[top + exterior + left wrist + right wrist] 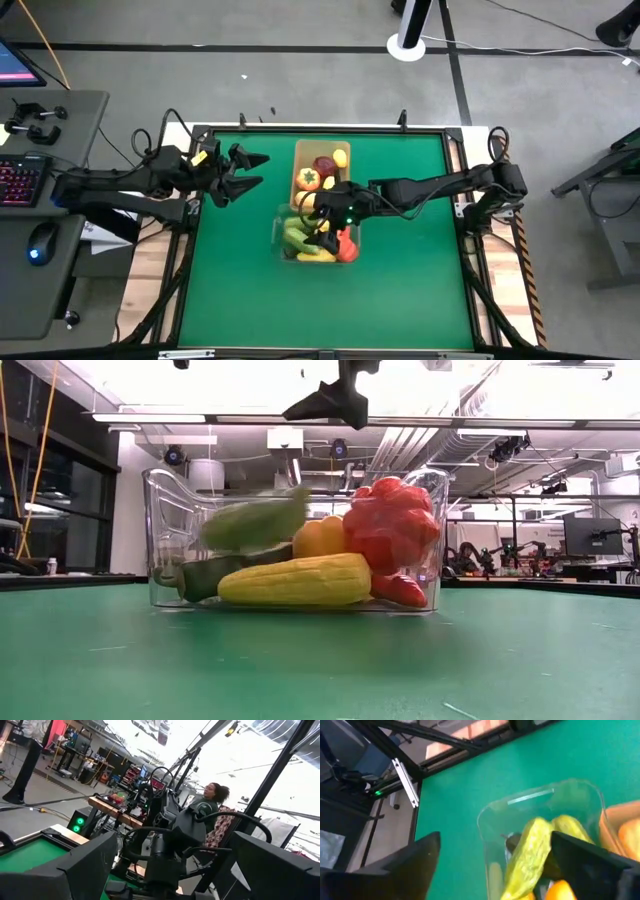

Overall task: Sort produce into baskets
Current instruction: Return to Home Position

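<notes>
The clear bin (284,236) stands mid-table and holds green cucumbers (296,238), a yellow corn cob (296,581), a yellow-orange pepper (318,536) and a red pepper (392,525). One green cucumber (255,525) shows blurred above the others inside the bin; it also shows in the right wrist view (527,855). The tan basket (300,152) stands just beyond it with a red apple (324,164), an orange-red tomato (309,179) and a yellow lemon (341,158). My right gripper (316,212) hangs open above the clear bin, touching nothing (495,840). My left gripper (248,172) waits open at the table's far left.
Bare green table (400,290) lies on the near and right sides of the bins. A desk with a keyboard (20,180) and mouse (38,243) stands left of the table. A person (212,795) sits in the room beyond.
</notes>
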You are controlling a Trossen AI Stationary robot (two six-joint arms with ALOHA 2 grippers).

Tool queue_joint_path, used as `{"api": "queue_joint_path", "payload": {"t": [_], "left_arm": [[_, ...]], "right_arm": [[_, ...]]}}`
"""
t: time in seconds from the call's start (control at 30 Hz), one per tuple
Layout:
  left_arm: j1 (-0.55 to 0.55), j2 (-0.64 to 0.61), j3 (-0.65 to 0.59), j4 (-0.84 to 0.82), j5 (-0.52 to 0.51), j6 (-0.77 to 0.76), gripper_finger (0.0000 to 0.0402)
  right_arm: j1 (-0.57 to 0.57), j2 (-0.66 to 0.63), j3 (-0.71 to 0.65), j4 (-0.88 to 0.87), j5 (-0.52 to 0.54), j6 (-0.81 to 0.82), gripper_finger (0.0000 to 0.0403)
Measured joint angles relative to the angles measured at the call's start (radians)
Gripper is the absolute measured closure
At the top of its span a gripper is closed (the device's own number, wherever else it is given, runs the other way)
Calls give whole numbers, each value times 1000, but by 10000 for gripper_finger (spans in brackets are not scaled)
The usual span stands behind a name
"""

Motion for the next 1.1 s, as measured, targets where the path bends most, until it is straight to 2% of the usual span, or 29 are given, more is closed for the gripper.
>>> {"api": "queue_joint_path", "payload": {"t": [0.07, 0.17, 0.4, 0.53, 0.63, 0.73, 0.97, 1.1], "left_arm": [[0, -7, 0, 0, 0, 2, 23], [0, -24, 0, 0, 0, 30, 23], [1, -35, 0, 2, -13, 147, 23], [19, -4, -91, 194, -16, 174, 23], [37, 27, -214, 421, -11, 118, 23], [53, 30, -336, 556, -25, 39, 23], [72, -72, -556, 683, -121, -61, 23], [72, -138, -628, 689, -177, -82, 23]], "right_arm": [[-12, 1, 17, 0, -2, -16, 11], [-57, -2, 87, -42, -31, -43, 22], [-147, -76, 346, -461, -48, -196, 37], [-153, -154, 397, -633, 30, -239, 38], [-152, -244, 357, -693, 106, -204, 38], [-137, -354, 263, -700, 163, -142, 38], [-81, -625, -10, -589, 283, 53, 38], [-61, -743, -126, -521, 315, 82, 38]]}}
